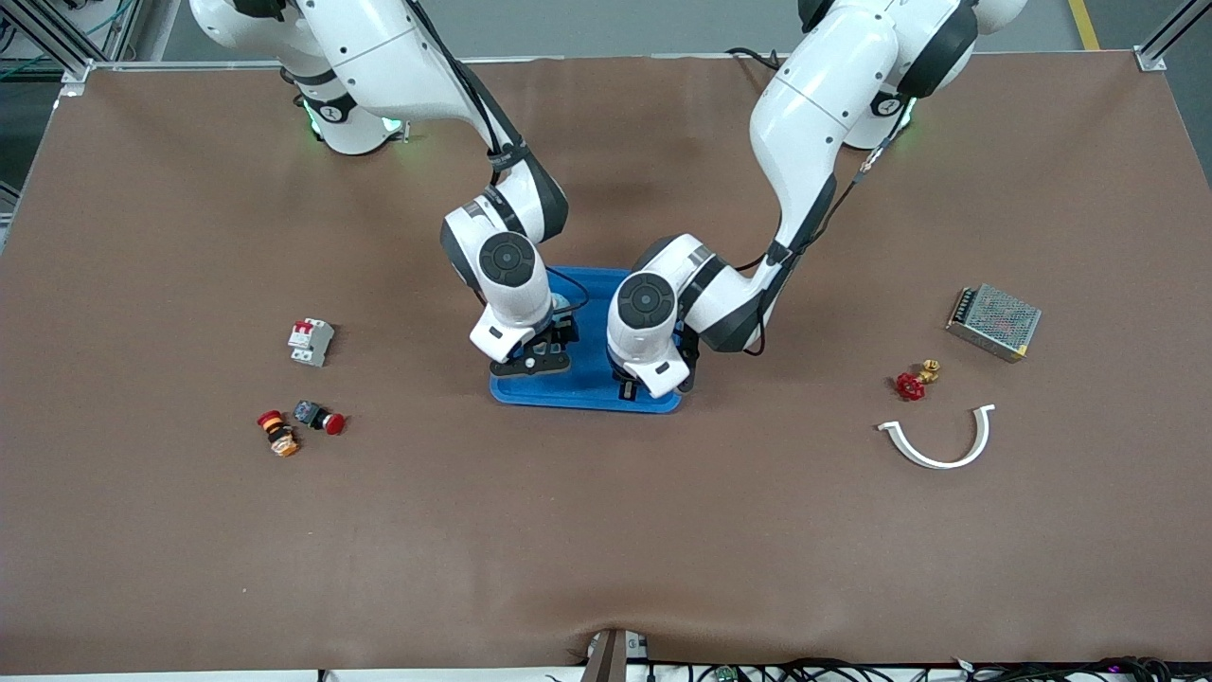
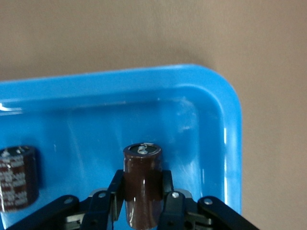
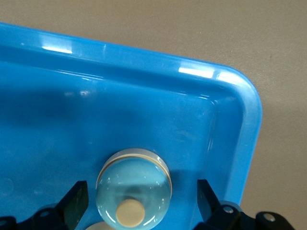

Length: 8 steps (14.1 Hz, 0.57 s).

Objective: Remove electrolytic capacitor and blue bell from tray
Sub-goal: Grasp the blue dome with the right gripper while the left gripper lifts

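A blue tray [image 1: 587,402] lies at the table's middle, and both grippers are down over it. My left gripper [image 2: 142,184] is shut on a dark brown capacitor [image 2: 142,167], held just above or on the tray floor [image 2: 192,143] near a corner. A second dark brown capacitor [image 2: 18,178] lies in the tray beside it. My right gripper [image 3: 141,195] is open around a shiny domed bell [image 3: 134,184] with a beige button, which rests on the tray floor [image 3: 72,124]. There are gaps between the bell and both fingers [image 3: 76,201]. In the front view the left gripper [image 1: 653,384] and right gripper [image 1: 530,365] hide both things.
Toward the right arm's end lie a white circuit breaker [image 1: 311,341] and two red push buttons [image 1: 320,418] [image 1: 277,433]. Toward the left arm's end lie a metal power supply [image 1: 993,322], a red valve [image 1: 913,382] and a white curved piece [image 1: 939,438].
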{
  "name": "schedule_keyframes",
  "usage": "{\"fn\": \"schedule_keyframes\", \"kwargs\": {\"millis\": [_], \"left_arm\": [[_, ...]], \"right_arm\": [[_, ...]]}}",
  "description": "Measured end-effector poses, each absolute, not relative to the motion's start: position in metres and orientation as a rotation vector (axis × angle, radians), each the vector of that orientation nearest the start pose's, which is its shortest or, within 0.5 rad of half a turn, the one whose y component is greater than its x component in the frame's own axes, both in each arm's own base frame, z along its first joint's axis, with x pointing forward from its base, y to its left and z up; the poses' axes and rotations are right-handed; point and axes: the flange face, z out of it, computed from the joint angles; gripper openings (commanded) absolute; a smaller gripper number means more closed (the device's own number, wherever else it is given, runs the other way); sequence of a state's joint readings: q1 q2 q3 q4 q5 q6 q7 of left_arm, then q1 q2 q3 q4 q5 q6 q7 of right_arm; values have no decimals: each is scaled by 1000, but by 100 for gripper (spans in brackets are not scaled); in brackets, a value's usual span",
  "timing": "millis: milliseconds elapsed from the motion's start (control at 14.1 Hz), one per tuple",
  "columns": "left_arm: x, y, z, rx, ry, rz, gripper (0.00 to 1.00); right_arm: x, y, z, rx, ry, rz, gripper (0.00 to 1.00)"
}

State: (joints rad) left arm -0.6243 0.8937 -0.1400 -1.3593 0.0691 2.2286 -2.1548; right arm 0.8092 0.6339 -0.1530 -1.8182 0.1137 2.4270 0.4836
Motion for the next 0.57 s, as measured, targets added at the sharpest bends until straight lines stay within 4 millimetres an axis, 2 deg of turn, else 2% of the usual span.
{"fn": "schedule_keyframes", "kwargs": {"millis": [283,425,566], "left_arm": [[531,-496,193,-2405,-1824,88,0],[527,-498,216,-2428,-1755,97,0],[525,-497,250,-2489,-1638,105,0]], "right_arm": [[507,402,187,-3159,-188,6,100],[506,405,187,-3158,-195,6,100],[505,406,187,-3158,-199,4,100]]}}
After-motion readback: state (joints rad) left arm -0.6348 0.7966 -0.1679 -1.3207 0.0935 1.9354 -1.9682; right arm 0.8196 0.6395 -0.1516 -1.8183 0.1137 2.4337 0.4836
